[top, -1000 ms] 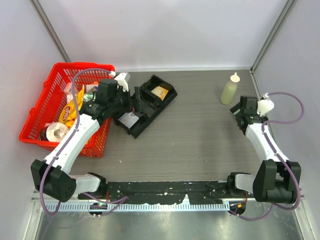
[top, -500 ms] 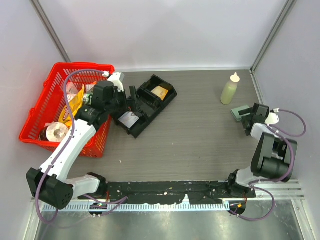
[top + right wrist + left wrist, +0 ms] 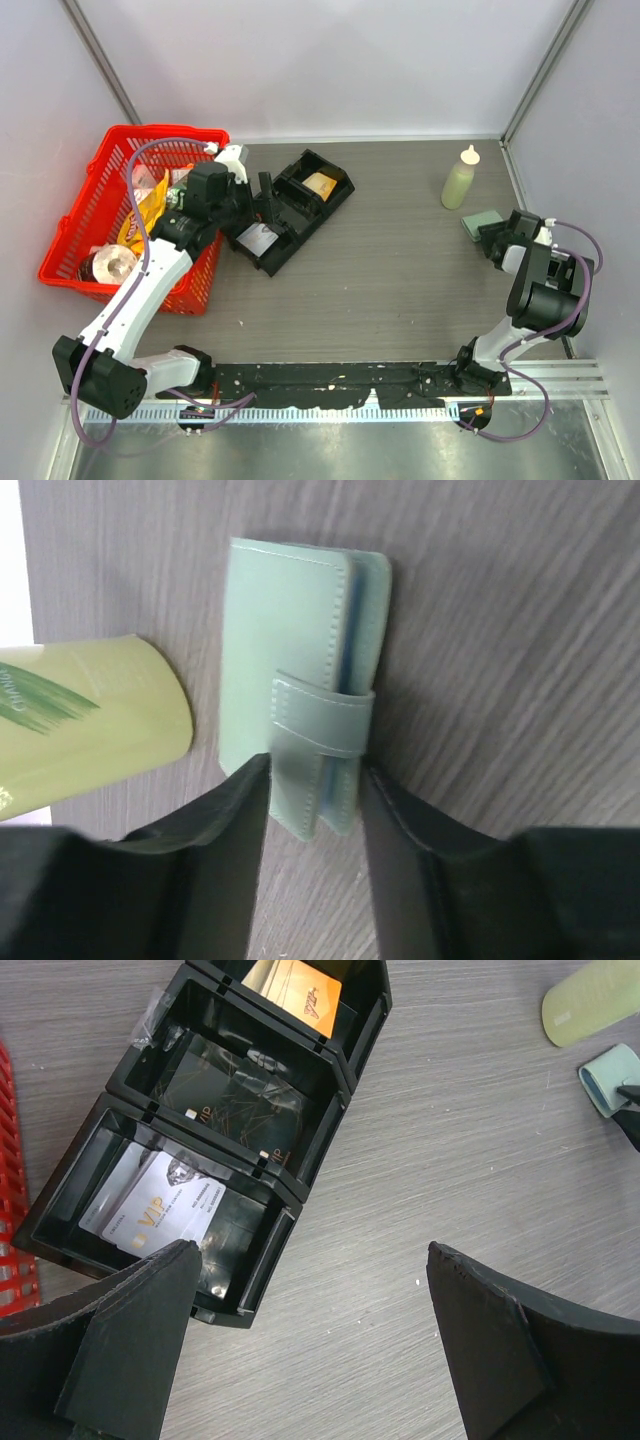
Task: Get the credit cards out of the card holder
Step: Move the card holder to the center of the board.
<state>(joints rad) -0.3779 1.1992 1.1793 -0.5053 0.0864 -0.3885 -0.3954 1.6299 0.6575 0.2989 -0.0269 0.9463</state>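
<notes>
Right hand: your right hand (image 3: 312,780) is half-narrowed, with a finger on either side of the strap end of the flat pale green folding card holder (image 3: 285,650). You cannot tell whether it pinches.
Card holder: closed, strap folded over its edge, lying flat on the grey wood-grain table (image 3: 480,630) at 3 o'clock in the top view.
Credit card: only a thin pale blue credit card (image 3: 347,620) edge shows between the flaps.
Bottle: the pale green plastic squeeze bottle (image 3: 459,180) stands near the holder, at its 11 o'clock.
Left hand: your left hand (image 3: 310,1260) is spread wide above the black plastic compartment tray (image 3: 340,1080) at 10 o'clock.
</notes>
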